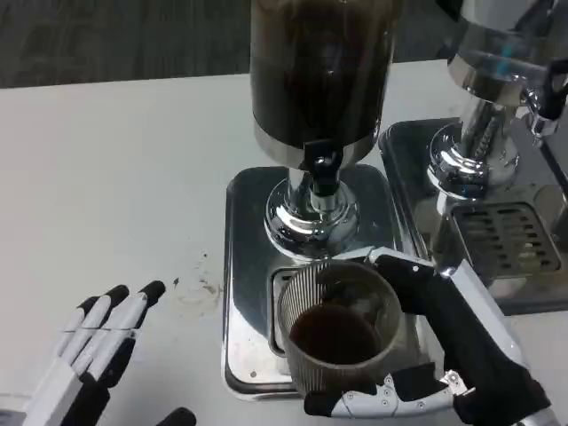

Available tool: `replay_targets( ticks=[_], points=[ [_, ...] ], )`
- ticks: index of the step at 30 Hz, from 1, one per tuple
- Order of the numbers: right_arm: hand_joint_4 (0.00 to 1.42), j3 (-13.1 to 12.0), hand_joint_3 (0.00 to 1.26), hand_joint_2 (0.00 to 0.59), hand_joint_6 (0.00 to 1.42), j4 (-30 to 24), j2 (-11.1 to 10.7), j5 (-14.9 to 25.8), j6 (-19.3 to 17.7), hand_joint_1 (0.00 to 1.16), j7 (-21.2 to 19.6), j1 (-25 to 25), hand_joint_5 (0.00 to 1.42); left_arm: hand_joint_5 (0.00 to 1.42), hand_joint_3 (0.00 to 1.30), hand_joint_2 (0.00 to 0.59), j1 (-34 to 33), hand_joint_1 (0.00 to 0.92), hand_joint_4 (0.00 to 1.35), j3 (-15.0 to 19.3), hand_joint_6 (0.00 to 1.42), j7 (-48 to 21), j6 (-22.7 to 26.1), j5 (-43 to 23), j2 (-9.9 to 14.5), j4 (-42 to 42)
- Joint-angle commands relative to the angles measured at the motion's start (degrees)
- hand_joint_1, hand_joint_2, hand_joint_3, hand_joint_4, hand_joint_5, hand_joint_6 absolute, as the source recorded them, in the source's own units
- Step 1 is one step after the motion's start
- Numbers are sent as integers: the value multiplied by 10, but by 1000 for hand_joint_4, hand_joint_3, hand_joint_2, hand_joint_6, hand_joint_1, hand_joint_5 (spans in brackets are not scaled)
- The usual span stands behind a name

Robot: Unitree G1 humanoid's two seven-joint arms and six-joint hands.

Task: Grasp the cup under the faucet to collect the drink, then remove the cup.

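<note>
Your right hand (444, 355) is clamped on the cup (340, 327): black fingers wrap its right side and a white-and-black digit curls across the base at the front. The cup is a ribbed, translucent tumbler holding dark liquid in its lower part. It is at the steel drip tray (244, 266) of the near dispenser, just in front of the chrome pedestal and below the black faucet (321, 169). Whether its base touches the tray or is lifted clear, you cannot tell from this view.

Your left hand (102, 342) hovers low over the white worktop (115, 177), well apart from the cup, fingers spread and extended, holding nothing.

The dispenser tank (319, 62) above the faucet is filled with dark drink. A second dispenser (497, 98) stands to the right on its own tray. A faint stain (197, 286) marks the worktop beside the near tray.
</note>
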Motion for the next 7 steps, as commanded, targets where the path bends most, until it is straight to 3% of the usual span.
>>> replay_targets(
  ticks=[1, 7],
  points=[
    [827, -2, 711, 87, 928, -23, 1, 15, -20, 1028, 1, -2, 858, 0, 10, 187, 8, 0, 0, 2, 0, -5, 4, 3, -2, -6],
    [827, -2, 712, 86, 928, -24, 3, 17, -19, 1031, 1, 0, 858, 0, 14, 186, 14, 0, 0, 3, 0, -9, 7, 0, -4, -11]
  ],
)
